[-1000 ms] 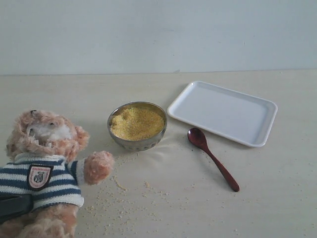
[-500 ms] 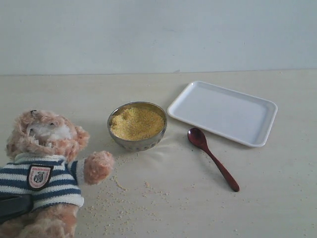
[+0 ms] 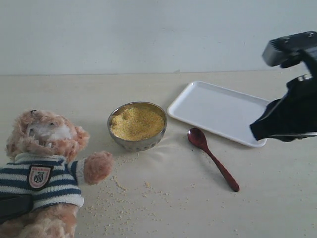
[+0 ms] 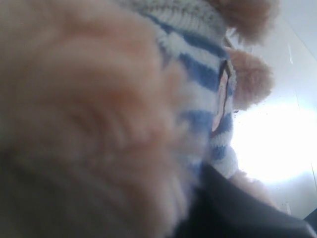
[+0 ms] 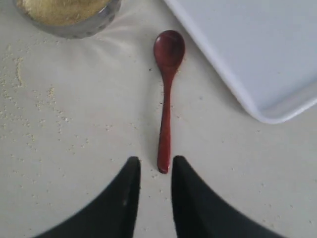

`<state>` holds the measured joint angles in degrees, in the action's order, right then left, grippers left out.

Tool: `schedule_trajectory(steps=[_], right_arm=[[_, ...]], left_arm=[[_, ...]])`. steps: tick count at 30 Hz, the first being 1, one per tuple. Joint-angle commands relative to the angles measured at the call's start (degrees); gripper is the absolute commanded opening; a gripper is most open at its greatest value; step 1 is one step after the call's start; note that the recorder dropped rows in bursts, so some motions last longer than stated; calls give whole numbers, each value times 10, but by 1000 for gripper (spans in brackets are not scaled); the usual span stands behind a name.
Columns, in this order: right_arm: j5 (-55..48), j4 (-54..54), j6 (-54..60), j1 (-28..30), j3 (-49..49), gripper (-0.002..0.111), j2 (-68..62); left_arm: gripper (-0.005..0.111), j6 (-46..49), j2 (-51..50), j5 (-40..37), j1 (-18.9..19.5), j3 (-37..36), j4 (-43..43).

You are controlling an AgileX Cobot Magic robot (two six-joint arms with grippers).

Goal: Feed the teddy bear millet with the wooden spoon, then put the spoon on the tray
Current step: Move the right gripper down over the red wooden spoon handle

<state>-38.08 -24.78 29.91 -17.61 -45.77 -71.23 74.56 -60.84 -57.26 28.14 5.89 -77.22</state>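
Between the bowl (image 3: 137,144) of millet (image 3: 137,123) and the tray (image 3: 223,109), just off the tray's near long edge, the wooden spoon (image 3: 212,157) lies flat on the table (image 3: 277,208), handle slanting toward the front right. Over the table's right side the right gripper (image 5: 154,168) hangs empty, fingers (image 5: 119,198) narrowly parted, the nearer tool by far, and the handle's long axis runs straight at the gap between them, scoop end farthest. At the front left, the teddy bear (image 3: 44,163) wears a shield badge (image 3: 38,177) too small to read.

Red-brn spoon (image 5: 165,106) (wht tray (image 5: 257,44))
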Motion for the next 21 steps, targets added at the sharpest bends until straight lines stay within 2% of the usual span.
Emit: schedule_trajectory(steps=[1, 7, 15, 21], right_arm=[[34, 3, 23, -50, -24, 46, -57], [57, 5, -1, -71, -47, 49, -145], [54, 91, -71, -70, -81, 49, -234], [30, 116, -72, -70, -114, 61, -283]], left_arm=[[5, 5, 4, -13, 2, 0, -14], [5, 5, 4, -13, 2, 0, -14], [5, 5, 4, -13, 2, 0, -14], [5, 5, 4, -13, 2, 0, -14]])
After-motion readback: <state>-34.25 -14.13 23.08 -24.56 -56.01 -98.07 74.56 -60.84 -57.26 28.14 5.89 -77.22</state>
